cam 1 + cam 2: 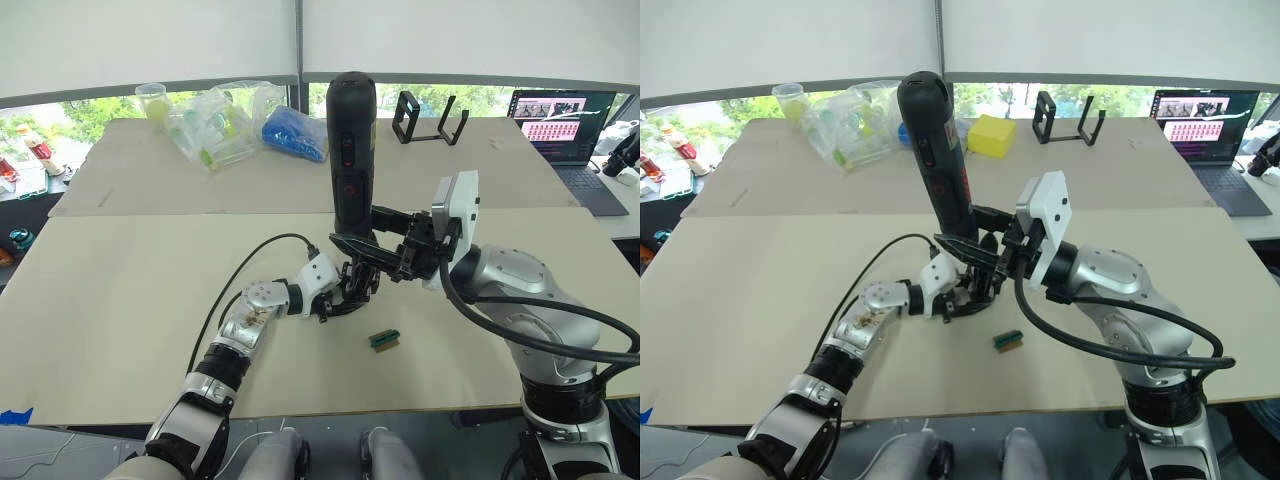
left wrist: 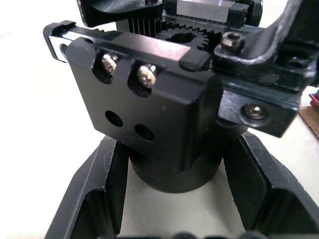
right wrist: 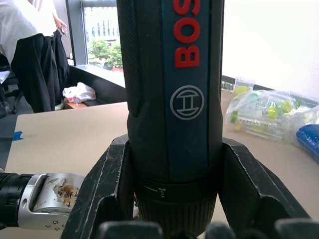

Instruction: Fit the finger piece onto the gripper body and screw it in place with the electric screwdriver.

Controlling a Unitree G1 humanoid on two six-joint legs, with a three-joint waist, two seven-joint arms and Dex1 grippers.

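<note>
Electric screwdriver (image 1: pixel 352 150) upright, pinched by right end effector (image 3: pixel 172 199); left end effector (image 2: pixel 174 199) clamps gripper body (image 2: pixel 164 124).

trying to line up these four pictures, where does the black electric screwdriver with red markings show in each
Left eye view: the black cylindrical electric screwdriver stands upright at centre, in the right gripper.
Right eye view: it leans left of centre, top toward the far table edge.
Left wrist view: I cannot pick it out; the black gripper body is there.
Right wrist view: its barrel rises between the fingers.
Shared landmark: the small green-and-tan block.
</note>
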